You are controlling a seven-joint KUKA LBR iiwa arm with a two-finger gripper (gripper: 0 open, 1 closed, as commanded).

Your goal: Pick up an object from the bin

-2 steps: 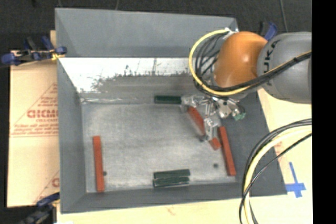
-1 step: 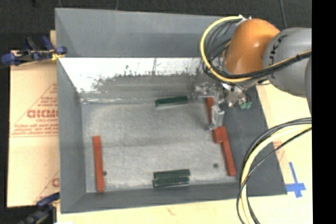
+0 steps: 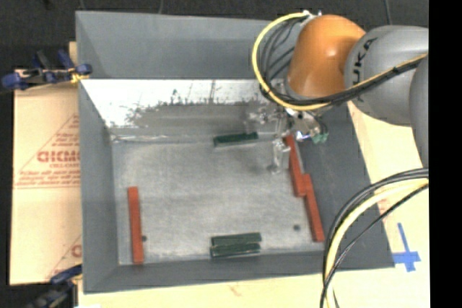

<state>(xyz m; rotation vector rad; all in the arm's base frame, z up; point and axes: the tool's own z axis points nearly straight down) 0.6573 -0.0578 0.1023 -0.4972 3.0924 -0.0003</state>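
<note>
Altogether three red sticks point(image 3: 297, 173) and three dark green blocks point(image 3: 234, 139) lie here, two sticks just beside the gripper point(image 3: 278, 155), its jaws' state I cannot tell

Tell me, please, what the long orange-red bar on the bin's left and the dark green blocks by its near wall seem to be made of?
The orange-red bar looks like matte plastic or painted wood: even colour, straight edges, no shine. The dark green blocks look like slightly glossier plastic, with faint highlights along their tops, though the look leaves that open.
</note>
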